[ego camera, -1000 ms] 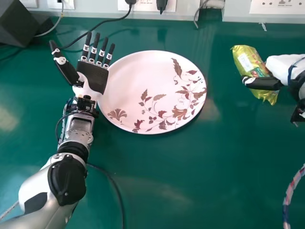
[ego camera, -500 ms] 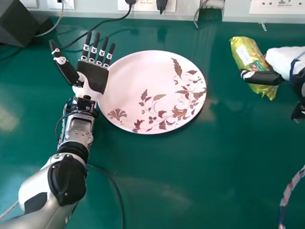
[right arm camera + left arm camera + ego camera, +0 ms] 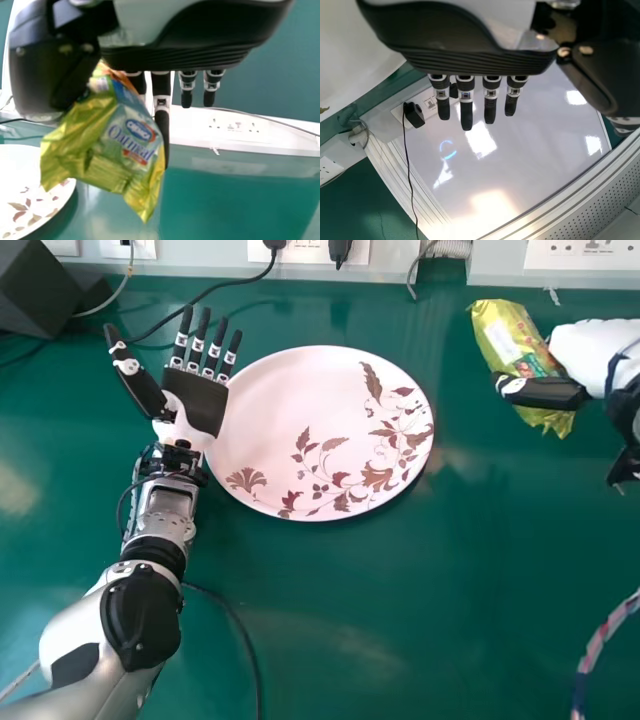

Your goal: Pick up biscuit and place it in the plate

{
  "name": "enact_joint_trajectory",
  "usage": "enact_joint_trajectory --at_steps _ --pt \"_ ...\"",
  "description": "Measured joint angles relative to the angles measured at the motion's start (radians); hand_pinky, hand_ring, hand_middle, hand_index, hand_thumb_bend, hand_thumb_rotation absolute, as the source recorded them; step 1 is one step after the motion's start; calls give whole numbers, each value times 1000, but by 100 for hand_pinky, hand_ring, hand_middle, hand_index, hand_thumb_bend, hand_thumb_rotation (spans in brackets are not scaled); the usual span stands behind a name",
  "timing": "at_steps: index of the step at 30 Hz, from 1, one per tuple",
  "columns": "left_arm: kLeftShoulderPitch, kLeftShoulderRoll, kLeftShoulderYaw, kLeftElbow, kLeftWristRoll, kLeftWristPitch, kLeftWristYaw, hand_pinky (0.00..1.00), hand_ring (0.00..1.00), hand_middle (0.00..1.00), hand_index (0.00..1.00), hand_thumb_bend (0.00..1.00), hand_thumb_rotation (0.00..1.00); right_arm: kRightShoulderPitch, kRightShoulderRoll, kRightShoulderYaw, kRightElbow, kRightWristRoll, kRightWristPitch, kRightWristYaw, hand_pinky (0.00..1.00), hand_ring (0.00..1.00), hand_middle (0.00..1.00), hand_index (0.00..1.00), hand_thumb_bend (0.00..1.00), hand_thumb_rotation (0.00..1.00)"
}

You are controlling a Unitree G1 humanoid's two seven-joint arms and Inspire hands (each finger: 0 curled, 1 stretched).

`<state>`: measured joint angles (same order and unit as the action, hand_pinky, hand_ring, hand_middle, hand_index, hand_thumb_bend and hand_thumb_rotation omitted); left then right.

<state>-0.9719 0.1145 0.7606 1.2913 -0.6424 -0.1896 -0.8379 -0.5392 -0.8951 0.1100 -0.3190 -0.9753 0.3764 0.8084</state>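
While the floral plate [image 3: 290, 410] lies on the green desk [image 3: 350, 620], the head view has the yellow biscuit packet [image 3: 505, 335] to the plate's right, well apart from it, held by the right hand [image 3: 545, 392]. In the left wrist view, the idle left hand [image 3: 470, 47] is wide, fingers straight. In the right wrist view, thumb and fingers pinch the packet, its crinkled lower part hanging free. It looks light, its wrapper slippery and soft, the contents likely brittle; a gentle hold across the middle should beat gripping the loose ends.
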Motion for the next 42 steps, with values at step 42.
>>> enact_joint_trajectory --at_steps 42 --pt "-1 -5 0 0 1 -19 -1 85 85 94 100 100 59 10 163 2 -6 -3 -129 -190 100 100 41 50 50 0"
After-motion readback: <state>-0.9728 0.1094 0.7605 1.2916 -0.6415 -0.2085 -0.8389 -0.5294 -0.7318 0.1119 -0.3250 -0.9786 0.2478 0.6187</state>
